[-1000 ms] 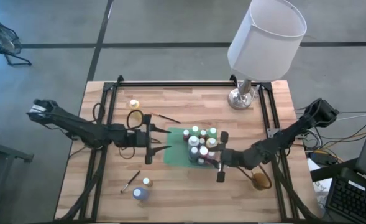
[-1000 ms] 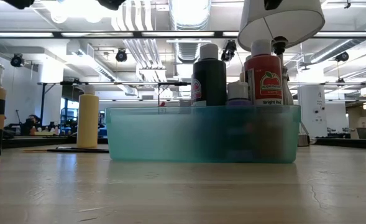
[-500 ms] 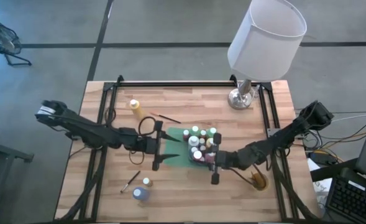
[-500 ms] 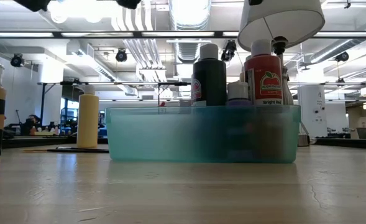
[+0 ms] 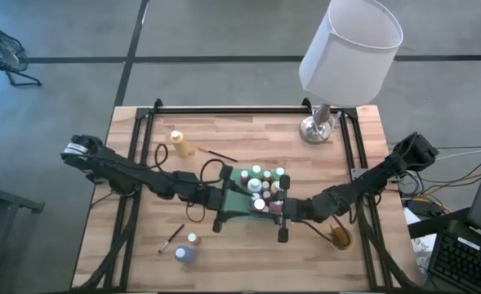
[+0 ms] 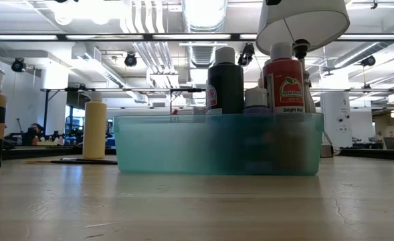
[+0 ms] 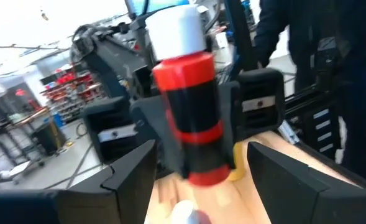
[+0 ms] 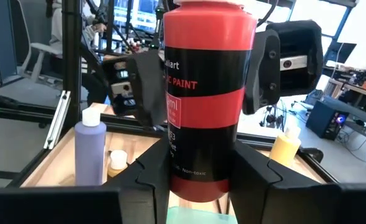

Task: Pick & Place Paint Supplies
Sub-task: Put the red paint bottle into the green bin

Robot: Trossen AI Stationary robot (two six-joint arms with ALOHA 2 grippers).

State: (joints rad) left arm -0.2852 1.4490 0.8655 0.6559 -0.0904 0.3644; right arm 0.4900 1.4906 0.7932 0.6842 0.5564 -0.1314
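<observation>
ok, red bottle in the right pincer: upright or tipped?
Upright: the red bottle stands vertical between the right pincer fingers, over the teal bin.

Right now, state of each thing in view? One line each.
red paint bottle: upright, held between the right gripper's fingers.
right gripper: shut on the red paint bottle, at the teal bin's edge.
left gripper: open, facing the red paint bottle.
teal bin: upright, holding several bottles.
yellow bottle: on the table, outside the bin.
brush: lying flat on the table.
</observation>
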